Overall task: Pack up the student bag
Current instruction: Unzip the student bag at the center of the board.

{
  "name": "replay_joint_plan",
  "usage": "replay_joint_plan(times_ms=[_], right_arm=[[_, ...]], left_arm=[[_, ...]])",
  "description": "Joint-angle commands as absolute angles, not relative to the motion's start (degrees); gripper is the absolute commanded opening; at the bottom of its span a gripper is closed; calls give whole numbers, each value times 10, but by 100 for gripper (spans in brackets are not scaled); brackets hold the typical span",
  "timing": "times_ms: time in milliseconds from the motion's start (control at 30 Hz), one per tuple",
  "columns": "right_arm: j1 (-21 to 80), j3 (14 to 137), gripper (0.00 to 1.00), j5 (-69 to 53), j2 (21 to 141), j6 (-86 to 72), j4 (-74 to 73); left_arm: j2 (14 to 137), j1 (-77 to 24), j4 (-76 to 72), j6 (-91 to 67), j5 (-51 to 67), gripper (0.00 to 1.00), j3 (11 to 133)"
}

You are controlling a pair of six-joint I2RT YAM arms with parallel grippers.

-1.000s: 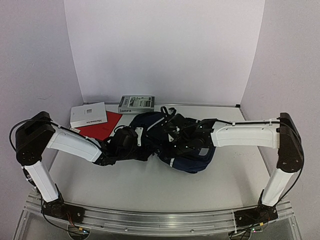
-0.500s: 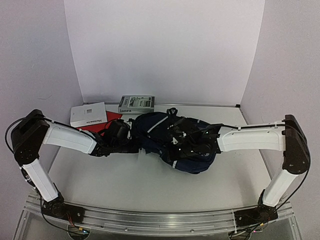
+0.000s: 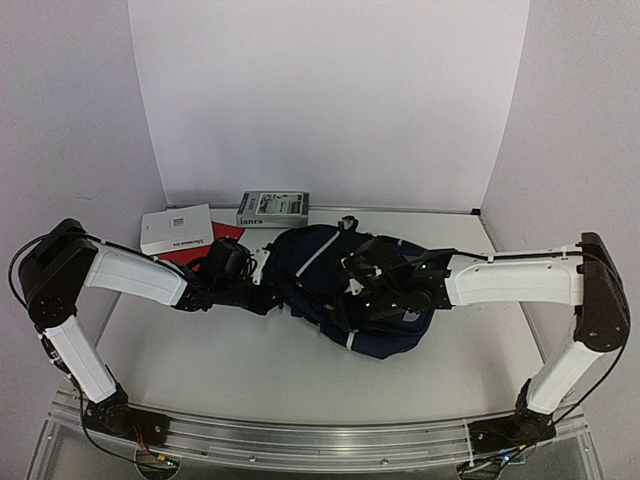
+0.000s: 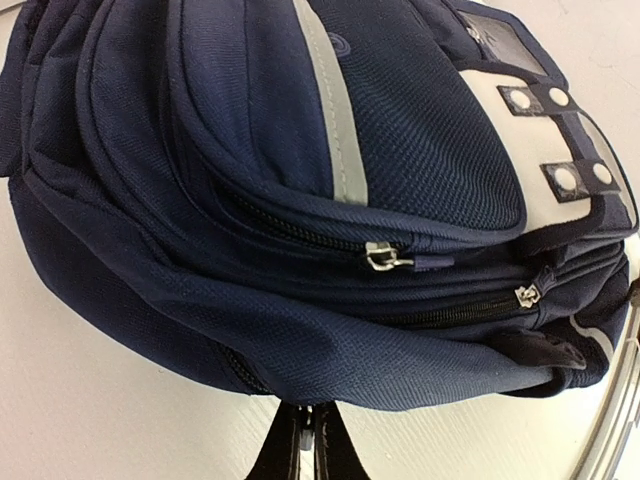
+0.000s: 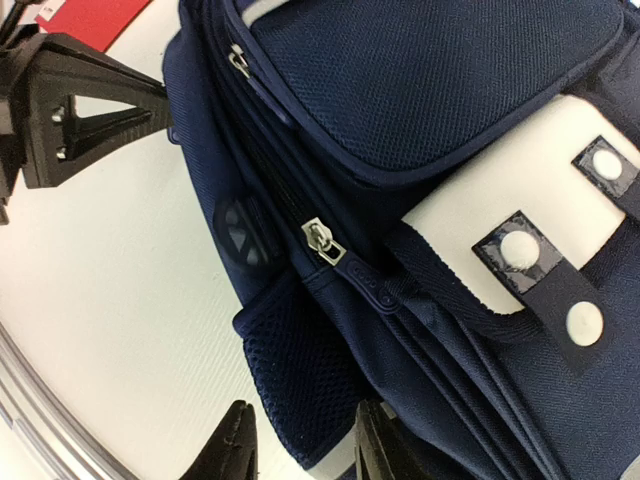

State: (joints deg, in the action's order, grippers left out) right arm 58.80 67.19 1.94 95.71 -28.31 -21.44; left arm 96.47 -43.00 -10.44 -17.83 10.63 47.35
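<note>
White tabletop; student bag cropped; right end effector fingers half-cropped.

Student bag on table — books behind-left

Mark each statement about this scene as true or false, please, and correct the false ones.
1. The bag lies on the table. True.
2. The red sheet lies right of the bag. False: it lies left of it, by the white book.
3. The right end effector is shut. False: its fingers stand apart.
4. The left end effector is shut. True.
</note>
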Motion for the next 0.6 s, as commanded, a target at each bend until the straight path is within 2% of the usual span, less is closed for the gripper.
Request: replay_joint_plan(times_ms=[0,100,200,300,467,567], right_arm=[[596,723,61,7,933,-242,-199],[600,725,73,5,948,-214,-156],[607,730,77,28,975,-195,-126],[610,739,72,69,1008,-177,-103],[610,755,57,89,1059,-140,-93],[611,753,56,77,1079,-130,-78]], left_arm=[[921,-457,-144,-153,164,0,472],[917,-473,-147,-170,167,0,470],[916,-478,-147,-183,158,0,468],[911,-478,-144,-194,138,0,464],[908,-478,-124,-203,120,0,466],[909,-478,-107,-206,115,0,472]])
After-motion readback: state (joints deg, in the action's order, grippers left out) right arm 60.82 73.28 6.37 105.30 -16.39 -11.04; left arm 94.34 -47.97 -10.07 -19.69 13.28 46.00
